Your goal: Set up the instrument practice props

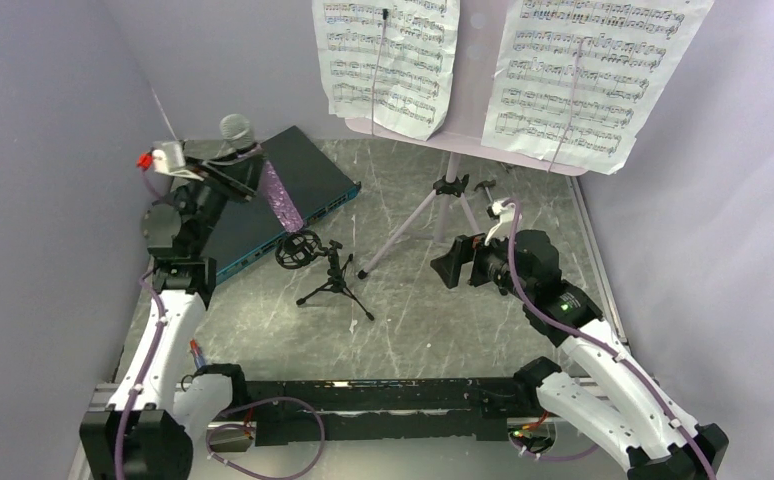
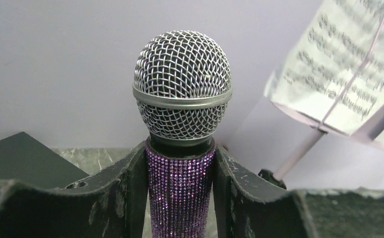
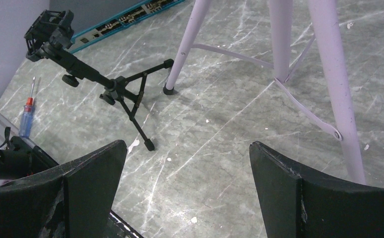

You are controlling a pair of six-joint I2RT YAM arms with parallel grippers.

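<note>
The pale-lilac music stand (image 1: 473, 85) stands on its tripod (image 1: 441, 205) at the back, with two sheet-music pages (image 1: 388, 60) (image 1: 588, 75) on it. My left gripper (image 1: 225, 172) is shut on the purple glitter microphone (image 1: 281, 195). It holds the microphone tilted, mesh head up and lower end just above the ring mount (image 1: 298, 250) of the small black mic stand (image 1: 335, 280). In the left wrist view the fingers (image 2: 133, 193) clamp the glitter body (image 2: 180, 193) below the head (image 2: 182, 89). My right gripper (image 1: 453, 265) is open and empty above the table; it also shows in the right wrist view (image 3: 187, 163).
A dark flat box with a teal edge (image 1: 308, 175) lies at the back left, under the left arm. A blue-handled screwdriver (image 3: 27, 111) lies near the left arm's base. The music stand's legs (image 3: 329, 74) stand close beside my right gripper. Grey walls close in on both sides.
</note>
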